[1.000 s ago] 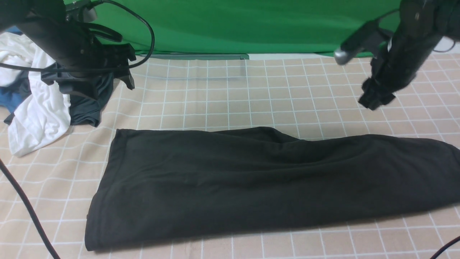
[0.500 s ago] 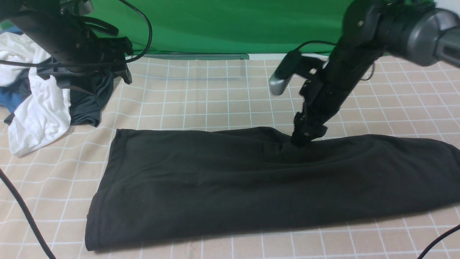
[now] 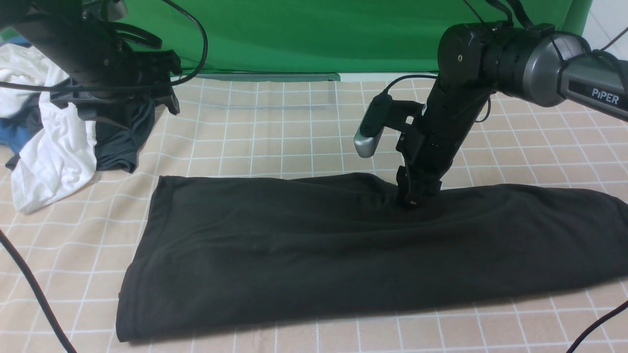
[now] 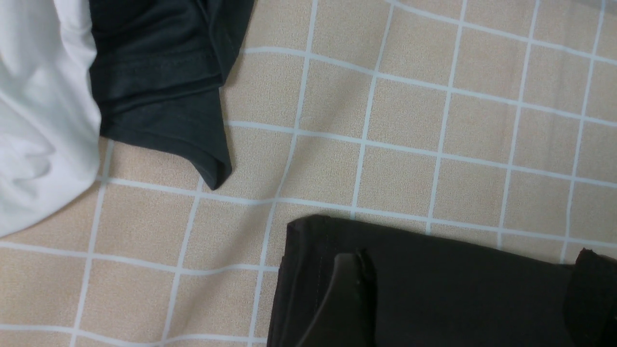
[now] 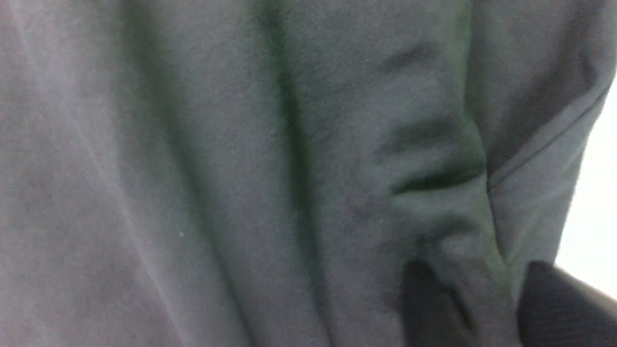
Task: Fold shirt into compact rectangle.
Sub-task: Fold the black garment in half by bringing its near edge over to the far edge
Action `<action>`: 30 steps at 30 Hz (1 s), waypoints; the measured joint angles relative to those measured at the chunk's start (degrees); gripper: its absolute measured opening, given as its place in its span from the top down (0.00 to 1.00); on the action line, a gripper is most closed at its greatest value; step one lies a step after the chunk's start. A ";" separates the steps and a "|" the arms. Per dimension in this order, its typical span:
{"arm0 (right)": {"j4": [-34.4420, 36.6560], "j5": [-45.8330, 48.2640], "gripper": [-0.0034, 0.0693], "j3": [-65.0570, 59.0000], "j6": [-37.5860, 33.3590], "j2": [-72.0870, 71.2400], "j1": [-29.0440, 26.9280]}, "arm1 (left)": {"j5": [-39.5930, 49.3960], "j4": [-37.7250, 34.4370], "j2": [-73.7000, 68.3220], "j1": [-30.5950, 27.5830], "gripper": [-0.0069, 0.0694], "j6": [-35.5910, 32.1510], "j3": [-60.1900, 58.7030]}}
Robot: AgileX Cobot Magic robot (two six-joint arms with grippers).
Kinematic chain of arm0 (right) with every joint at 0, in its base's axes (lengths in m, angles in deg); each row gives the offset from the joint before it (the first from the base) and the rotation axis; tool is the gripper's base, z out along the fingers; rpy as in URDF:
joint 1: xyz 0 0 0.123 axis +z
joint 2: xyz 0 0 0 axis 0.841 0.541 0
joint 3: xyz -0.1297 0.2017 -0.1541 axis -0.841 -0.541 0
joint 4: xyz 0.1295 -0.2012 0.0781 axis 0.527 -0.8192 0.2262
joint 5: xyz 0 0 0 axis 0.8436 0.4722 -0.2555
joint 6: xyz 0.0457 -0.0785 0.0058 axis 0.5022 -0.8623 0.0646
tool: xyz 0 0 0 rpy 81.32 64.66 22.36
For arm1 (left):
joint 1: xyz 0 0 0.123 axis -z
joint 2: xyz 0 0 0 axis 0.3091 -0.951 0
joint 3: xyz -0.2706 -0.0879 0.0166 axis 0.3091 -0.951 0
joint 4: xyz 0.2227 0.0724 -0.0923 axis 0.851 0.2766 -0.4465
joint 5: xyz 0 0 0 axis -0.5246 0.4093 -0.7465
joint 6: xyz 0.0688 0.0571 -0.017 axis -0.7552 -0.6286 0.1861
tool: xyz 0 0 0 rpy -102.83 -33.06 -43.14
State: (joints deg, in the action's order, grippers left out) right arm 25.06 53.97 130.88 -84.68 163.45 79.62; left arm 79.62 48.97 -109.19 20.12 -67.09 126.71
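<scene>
The black shirt (image 3: 294, 245) lies folded into a long band across the checked tablecloth, its print hidden. My right gripper (image 3: 412, 198) points down into the band's far edge, right of the middle. In the right wrist view the shirt (image 5: 193, 168) fills the picture, and the right gripper (image 5: 482, 299) has its two fingers closing on a raised ridge of the fabric. My left gripper (image 3: 115, 105) hovers open at the back left, above the clothes pile. The left wrist view shows its gripper (image 4: 470, 299) spread wide, with the shirt's far left corner (image 4: 434, 270) seen just left of the fingers well below.
A white garment (image 3: 54, 147), a dark grey garment (image 3: 120, 142) and a blue cloth (image 3: 12, 135) are heaped at the back left. A green backdrop (image 3: 319, 34) closes off the far side. A black cable (image 3: 34, 289) crosses the front left corner.
My right arm swung in from the far right and came down onto the shirt's far edge, and its fingers are closing on a fold. The left arm lifted slightly and then stayed put.
</scene>
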 joint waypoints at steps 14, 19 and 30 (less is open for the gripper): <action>-3.20 -10.08 0.87 0.54 3.96 0.00 0.00 | 0.00 0.00 0.00 0.00 0.20 0.00 0.00; -5.57 -14.71 0.71 0.54 8.12 0.06 0.00 | 0.01 0.05 0.00 0.00 0.20 0.00 0.00; -5.98 -14.16 0.43 3.80 16.87 -1.13 -1.16 | 0.34 0.27 0.18 0.00 0.20 0.00 0.00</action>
State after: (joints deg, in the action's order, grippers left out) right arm 19.09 39.81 134.69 -67.81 162.33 78.46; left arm 79.96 49.24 -109.01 20.12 -67.09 126.71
